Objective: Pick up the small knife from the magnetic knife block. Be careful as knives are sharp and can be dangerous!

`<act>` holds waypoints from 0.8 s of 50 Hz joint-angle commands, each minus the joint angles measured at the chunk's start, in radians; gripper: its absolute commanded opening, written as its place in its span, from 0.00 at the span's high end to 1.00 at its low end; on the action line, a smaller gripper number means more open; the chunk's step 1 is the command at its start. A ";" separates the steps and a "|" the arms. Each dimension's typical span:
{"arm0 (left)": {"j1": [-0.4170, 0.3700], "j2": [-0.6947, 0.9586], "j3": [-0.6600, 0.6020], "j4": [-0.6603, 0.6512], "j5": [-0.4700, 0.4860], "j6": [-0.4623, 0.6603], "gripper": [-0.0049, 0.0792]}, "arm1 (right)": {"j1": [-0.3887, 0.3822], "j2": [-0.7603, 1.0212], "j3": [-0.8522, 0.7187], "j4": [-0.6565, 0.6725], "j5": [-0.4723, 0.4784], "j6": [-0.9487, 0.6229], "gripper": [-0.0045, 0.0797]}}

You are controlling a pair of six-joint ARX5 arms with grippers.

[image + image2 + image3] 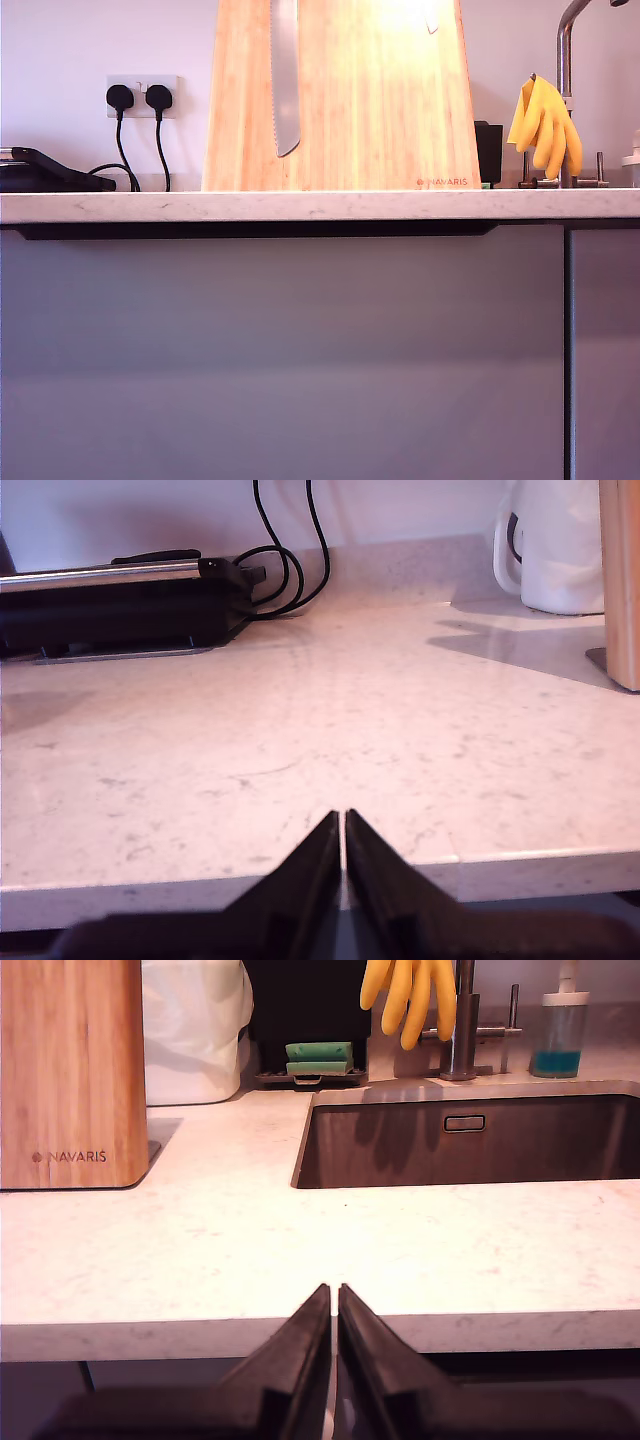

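Knife block (380,110) stands upright on the pale stone surface (320,205), red NAVARIS lettering at its lower corner, w/ the long serrated blade (285,80) stuck flat on its face. Small knife (431,22) shows only as a short tip near the block's top edge, well apart from the serrated one. My first tool (343,825) is closed, empty, low at the surface's front edge. My second tool (334,1300) likewise closed w/ nothing held, sink (470,1140) beyond it, block's corner off to one side.
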 commanded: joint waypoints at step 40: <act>0.016 0.105 0.365 -0.071 0.615 -0.306 0.97 | 0.000 0.015 0.411 -0.269 -0.333 0.112 0.96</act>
